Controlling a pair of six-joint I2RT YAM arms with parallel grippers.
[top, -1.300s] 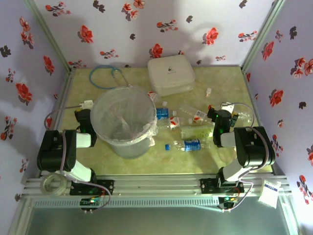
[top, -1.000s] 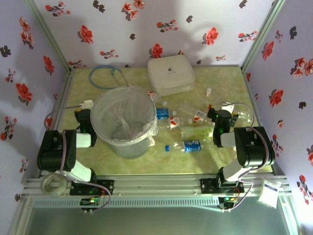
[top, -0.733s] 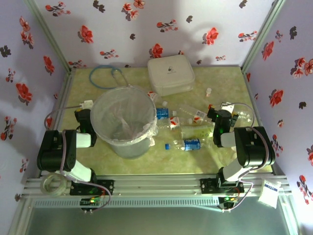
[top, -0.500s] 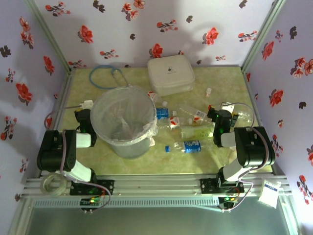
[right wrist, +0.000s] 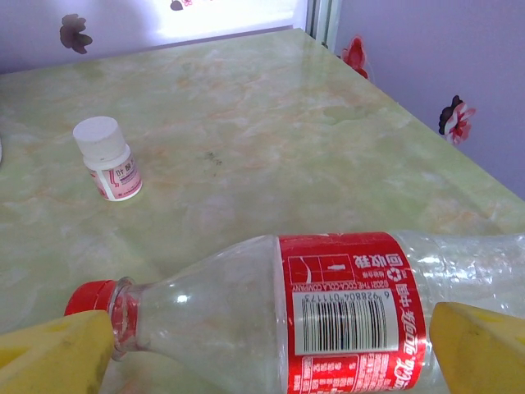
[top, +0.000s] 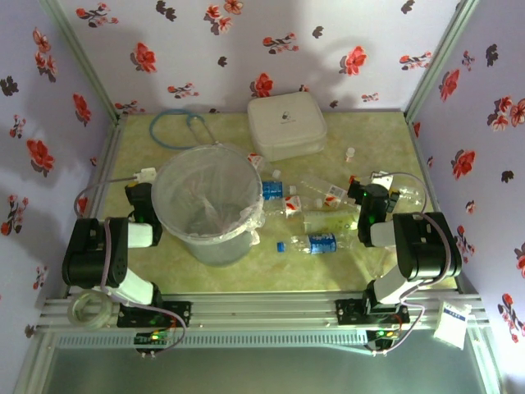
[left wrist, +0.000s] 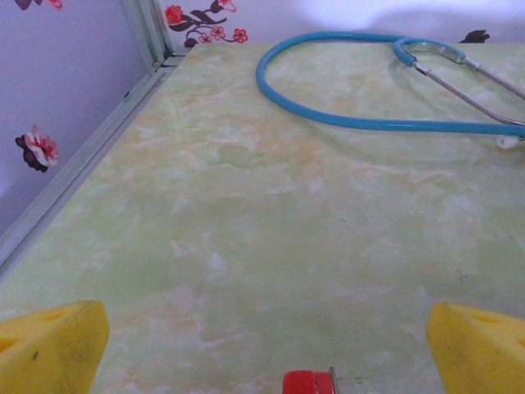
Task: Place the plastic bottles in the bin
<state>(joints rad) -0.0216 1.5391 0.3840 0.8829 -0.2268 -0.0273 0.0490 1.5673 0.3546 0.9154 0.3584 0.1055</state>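
A small white-capped pill jar [right wrist: 108, 158] stands beyond the clear, red-labelled plastic bottle [right wrist: 328, 320]. That bottle lies crosswise on the bench [right wrist: 246, 123], spanning your right jaws' wide-spread gap; your left jaws are likewise released.

Bottles [top: 321, 243] lie right of the bin [top: 215, 251] (box [top: 285, 123] behind them).

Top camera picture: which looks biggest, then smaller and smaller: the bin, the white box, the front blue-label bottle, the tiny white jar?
1. bin: widest by far, though its rim stands nearer the camera
2. white box
3. blue-label bottle
4. tiny white jar
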